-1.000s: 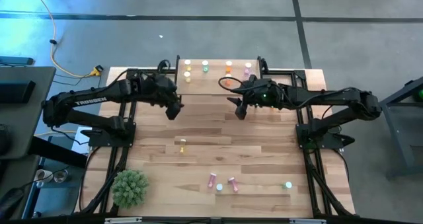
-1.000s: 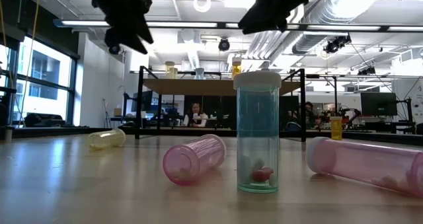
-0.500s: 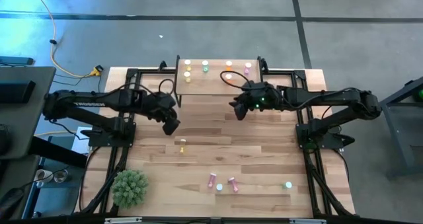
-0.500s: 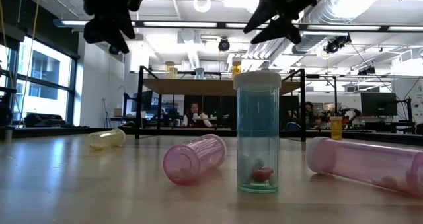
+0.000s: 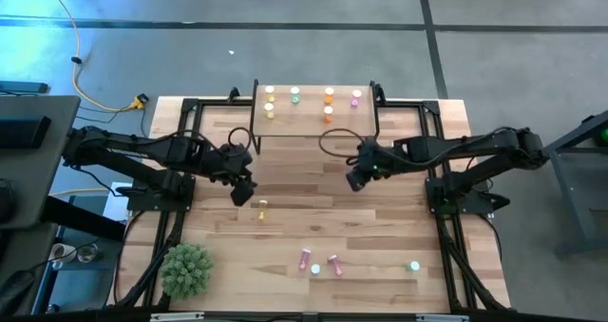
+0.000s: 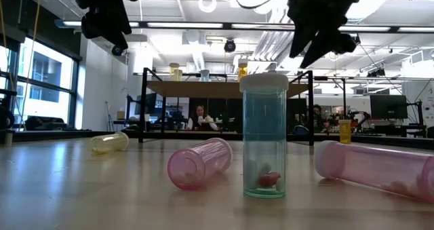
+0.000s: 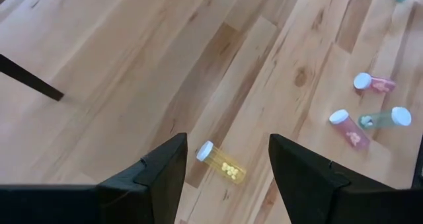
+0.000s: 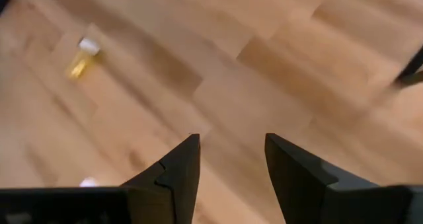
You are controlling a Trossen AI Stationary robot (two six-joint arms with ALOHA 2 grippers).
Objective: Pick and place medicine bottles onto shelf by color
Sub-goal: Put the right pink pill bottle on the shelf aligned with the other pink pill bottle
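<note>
The shelf (image 5: 313, 124) stands at the table's far edge and carries yellow, green, orange and pink medicine bottles upright. A yellow bottle (image 5: 261, 208) lies on its side on the table. My left gripper (image 5: 245, 197) hangs open in the air just left of it; in the left wrist view the same bottle (image 7: 222, 164) shows on the table beyond my open fingers (image 7: 228, 141). My right gripper (image 5: 353, 181) is open too, above bare table right of centre, and holds nothing (image 8: 228, 141). Two pink bottles (image 5: 305, 258) (image 5: 334, 263) lie near the front edge.
A teal bottle (image 6: 264, 142) stands upright between the pink ones near the front edge, and a green one (image 5: 414, 265) stands farther right. A green plant ball (image 5: 186, 270) sits at the front left corner. Bare wood lies between the shelf and the fallen bottles.
Both grippers have drawn back from the shelf toward the table's near edge, staying open. My left gripper has swung toward the lying yellow bottle. My right gripper has rolled its wrist, tipped down and sunk a little.
</note>
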